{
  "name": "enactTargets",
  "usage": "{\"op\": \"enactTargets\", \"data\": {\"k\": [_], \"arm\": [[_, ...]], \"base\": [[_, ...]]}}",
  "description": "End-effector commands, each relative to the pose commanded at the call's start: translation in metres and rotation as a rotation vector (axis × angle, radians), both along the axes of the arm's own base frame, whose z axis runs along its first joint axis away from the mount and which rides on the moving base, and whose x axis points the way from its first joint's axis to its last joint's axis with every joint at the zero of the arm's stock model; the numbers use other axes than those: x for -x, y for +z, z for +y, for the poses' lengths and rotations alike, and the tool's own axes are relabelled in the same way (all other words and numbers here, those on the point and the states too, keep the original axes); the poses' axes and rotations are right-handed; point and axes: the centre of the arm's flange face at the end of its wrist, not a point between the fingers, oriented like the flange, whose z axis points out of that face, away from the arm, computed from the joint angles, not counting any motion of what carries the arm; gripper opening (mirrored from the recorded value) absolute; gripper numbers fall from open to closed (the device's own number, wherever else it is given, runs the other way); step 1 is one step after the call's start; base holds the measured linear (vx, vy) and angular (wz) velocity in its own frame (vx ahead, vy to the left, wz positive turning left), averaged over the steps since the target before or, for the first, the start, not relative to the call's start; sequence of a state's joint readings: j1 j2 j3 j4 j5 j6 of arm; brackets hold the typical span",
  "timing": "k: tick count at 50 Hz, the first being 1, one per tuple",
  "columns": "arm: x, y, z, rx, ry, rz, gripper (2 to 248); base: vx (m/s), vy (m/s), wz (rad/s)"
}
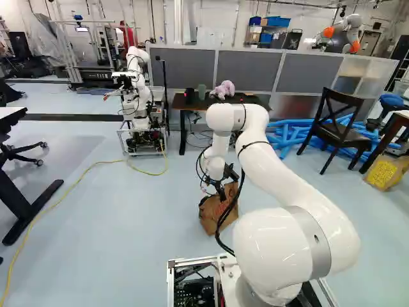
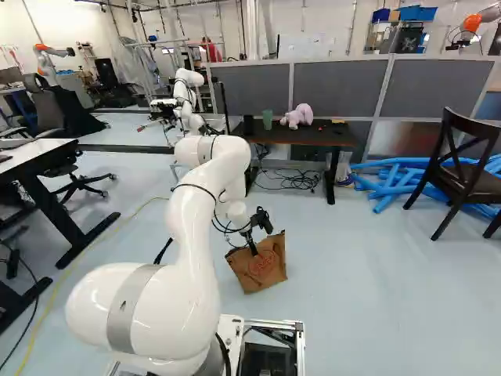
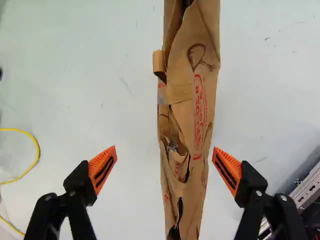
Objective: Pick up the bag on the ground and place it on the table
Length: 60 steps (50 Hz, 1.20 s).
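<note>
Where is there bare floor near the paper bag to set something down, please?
Right base view: between the bag and the chair. Left base view: between the bag and the yellow cable. It is crowded under the dark table, with tangled cables.

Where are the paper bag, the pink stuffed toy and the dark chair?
Paper bag (image 2: 264,270): right base view, broad side.
Pink stuffed toy (image 2: 296,117): right base view, body.
Dark chair (image 1: 341,133): left base view, seat.

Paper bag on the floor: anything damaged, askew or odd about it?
The bag looks crumpled: in the wrist view its top is creased and uneven, a paper loop sticks out at one side, and dark gaps might be tears or just folds.
</note>
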<state>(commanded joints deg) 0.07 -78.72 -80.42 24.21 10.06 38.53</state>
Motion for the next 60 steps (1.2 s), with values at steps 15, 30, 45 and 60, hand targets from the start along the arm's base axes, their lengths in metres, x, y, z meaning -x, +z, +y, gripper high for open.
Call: {"op": "enactTargets", "data": {"k": [15, 30, 45, 60], "arm": [[-0.007, -0.024, -0.009, -0.016, -0.019, 0.023, 247], [-0.014, -0.047, -0.018, -0.032, -0.035, 0.042, 247], [-0.017, -0.069, -0.02, -0.041, -0.039, 0.053, 247], [-0.017, -0.072, -0.02, -0.041, -0.039, 0.052, 186]], "base": [[0.0, 0.0, 0.0], [0.0, 0.0, 0.0], [0.0, 0.0, 0.0], [0.0, 0.0, 0.0]]}}
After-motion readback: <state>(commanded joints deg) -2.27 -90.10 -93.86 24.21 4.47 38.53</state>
